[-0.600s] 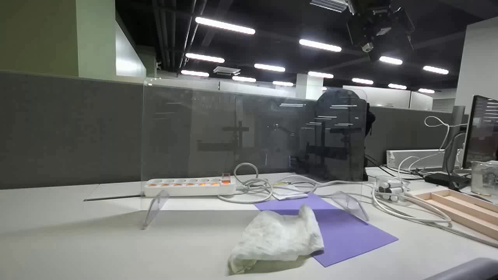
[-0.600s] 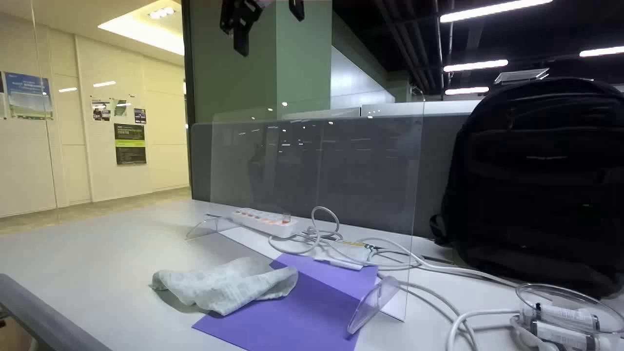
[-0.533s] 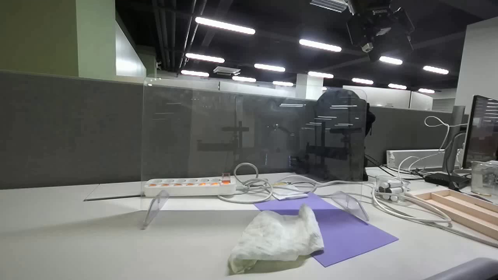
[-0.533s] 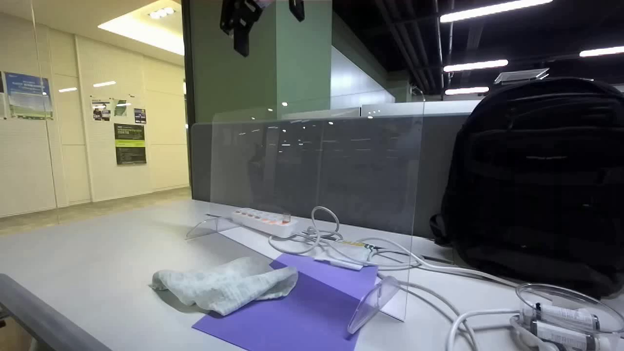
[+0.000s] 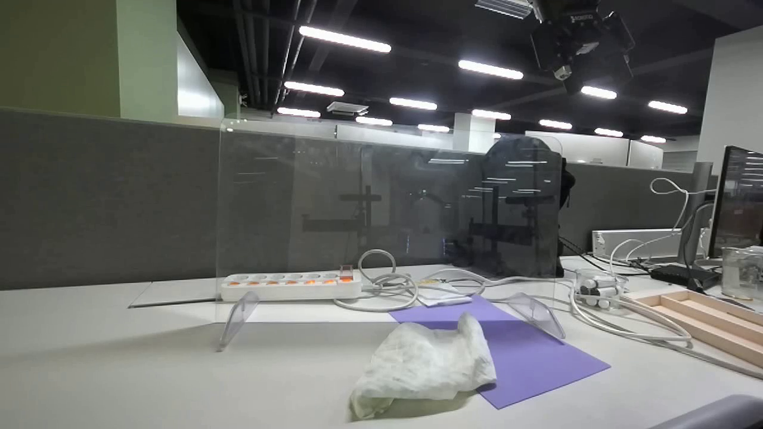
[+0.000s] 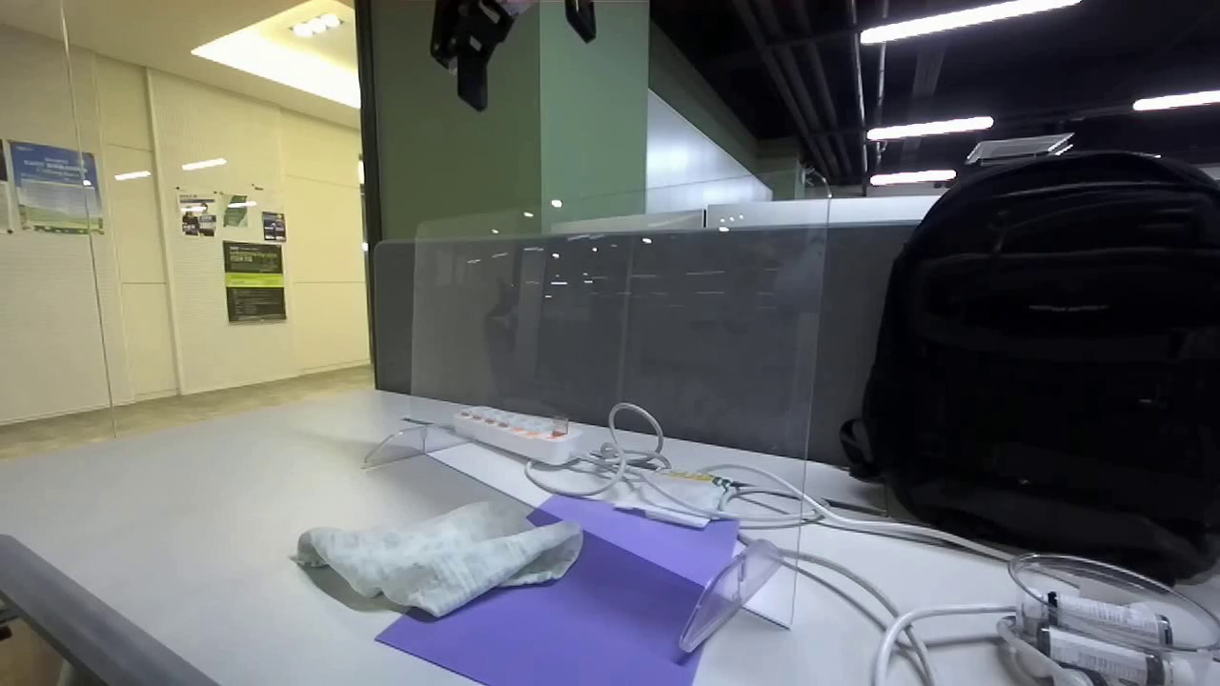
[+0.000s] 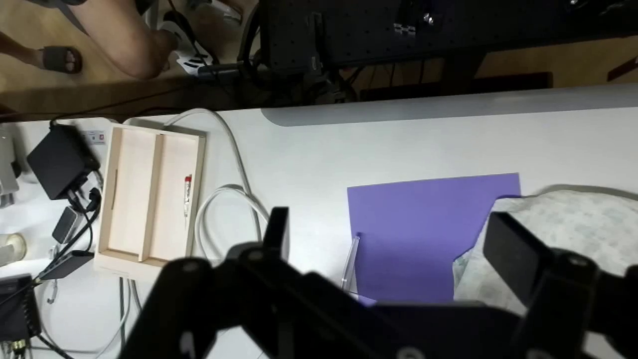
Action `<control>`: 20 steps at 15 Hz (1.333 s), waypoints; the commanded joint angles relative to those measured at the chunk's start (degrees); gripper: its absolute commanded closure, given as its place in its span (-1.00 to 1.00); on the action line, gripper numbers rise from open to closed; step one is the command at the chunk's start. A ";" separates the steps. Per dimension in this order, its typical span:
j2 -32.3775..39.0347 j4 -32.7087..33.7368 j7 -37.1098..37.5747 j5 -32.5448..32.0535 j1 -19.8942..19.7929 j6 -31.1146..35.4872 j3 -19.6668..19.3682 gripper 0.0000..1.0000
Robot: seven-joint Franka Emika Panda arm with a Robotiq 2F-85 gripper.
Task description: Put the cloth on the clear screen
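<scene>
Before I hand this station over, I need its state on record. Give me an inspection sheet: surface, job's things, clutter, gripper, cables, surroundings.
Surface: white desk, purple sheet lying on it.
Job's things: cloth crumpled, partly over the purple sheet; clear screen upright, no cloth on it.
Clutter: power strip, seen through the clear screen; wooden tray; clear container holding small cylinders.
Gripper: open, above the white desk, holding nothing.
Cables: white cables, looped near the power strip and beside the wooden tray.
Surroundings: grey partition, black backpack, monitor; a person's leg beyond the white desk.

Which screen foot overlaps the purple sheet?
The foot nearer the black backpack: it partly overlaps the purple sheet. The other foot, nearer the power strip, stands clear of it.
</scene>
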 commanded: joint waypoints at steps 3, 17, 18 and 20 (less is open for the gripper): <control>0.35 -0.09 0.87 -0.19 1.76 0.63 -1.08 -1.00; 12.84 -10.86 19.82 6.72 5.53 29.83 1.98 -1.00; 13.60 -11.73 20.00 6.78 5.84 31.21 2.18 -1.00; 14.73 -14.26 22.19 4.94 6.51 34.92 2.85 -1.00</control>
